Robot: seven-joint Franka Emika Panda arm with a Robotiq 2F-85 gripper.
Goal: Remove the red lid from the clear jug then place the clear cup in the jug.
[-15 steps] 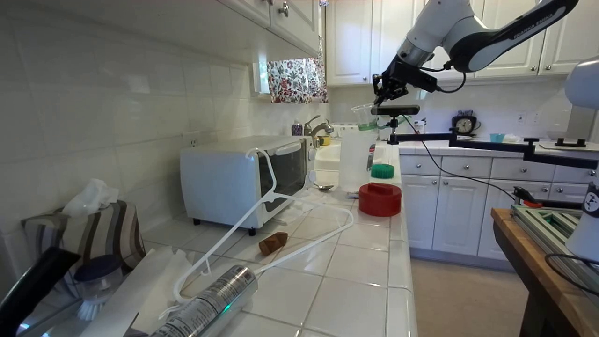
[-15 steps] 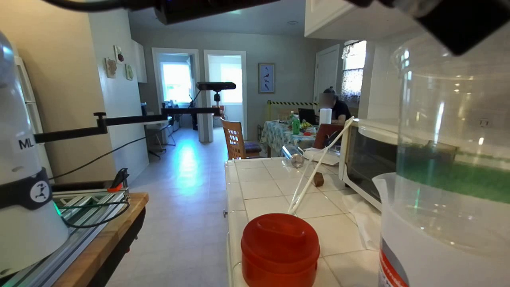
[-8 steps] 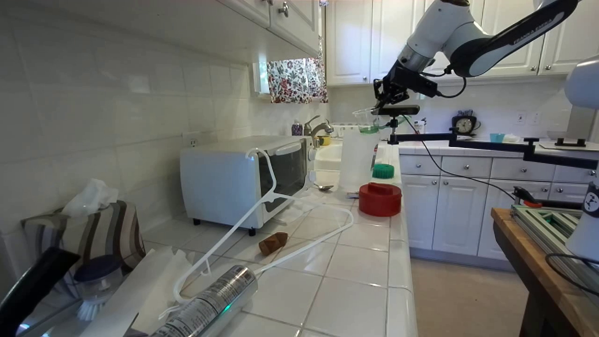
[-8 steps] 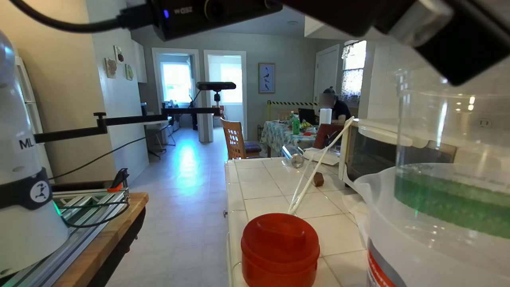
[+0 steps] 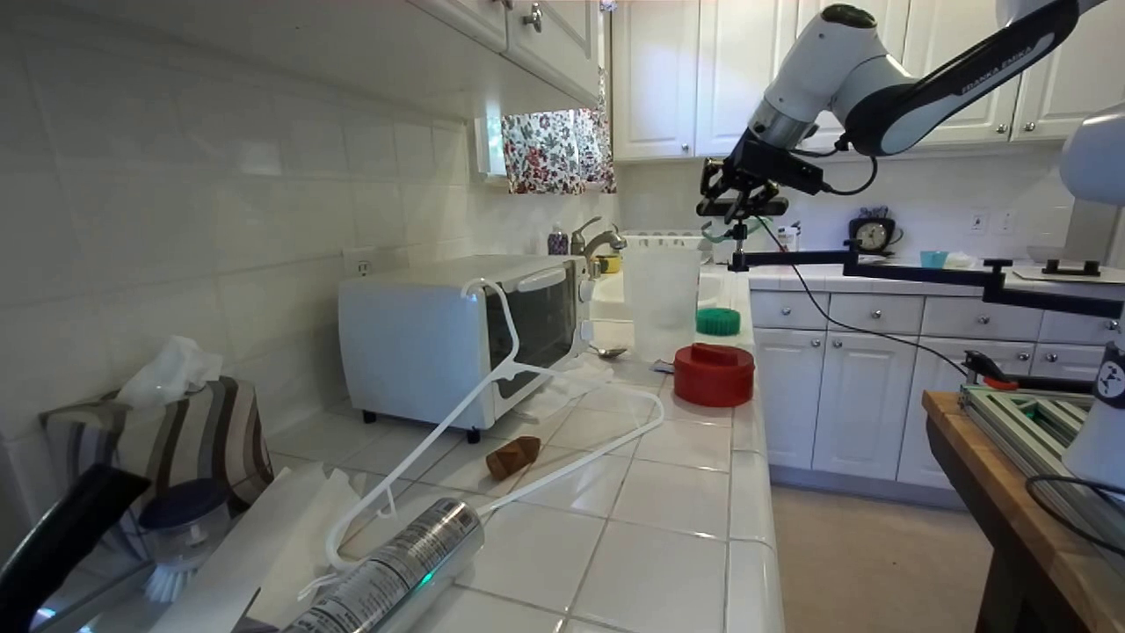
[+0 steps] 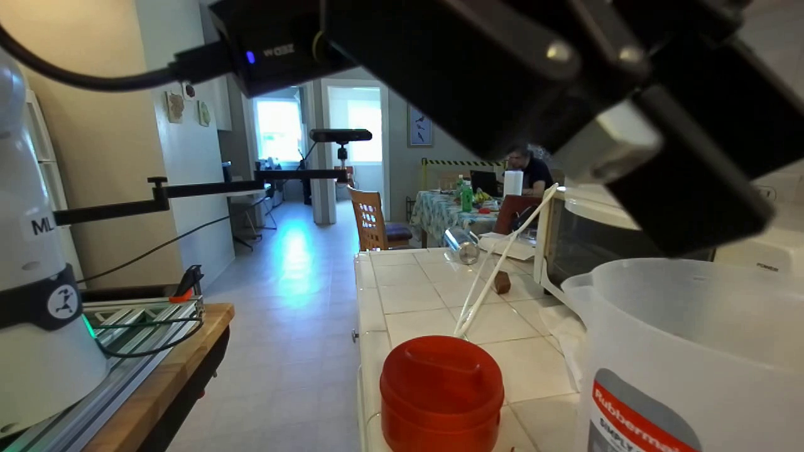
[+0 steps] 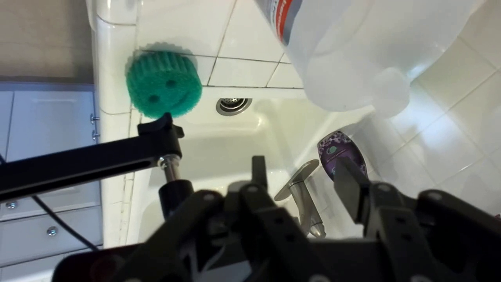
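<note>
The tall, cloudy-clear plastic jug is standing upright on the white tiled counter, and an exterior view is showing its wide mouth open at the top. The chunky round red plastic lid is sitting on the counter near the jug, off it and with a gap between the two. The black two-fingered robot claw is hovering near the jug, higher than its rim, and its fingers are standing spread. The jug's milky walls are hiding its lower inside, so where the clear cup is sitting I cannot tell. The green round ridged sponge is resting near the jug, and the wrist view is showing a smiling face cut into it. The glossy white sink is lying just beyond the jug, on the side away from the red lid, and the silver metal faucet and the dark purple patterned bottle are standing farther past the jug that way. The white boxy oven is standing near the jug, toward the tiled wall. On the lid's side of the jug, the white plastic hanger is tilting upward, and the silver printed can is lying on its side, well apart from the jug
</note>
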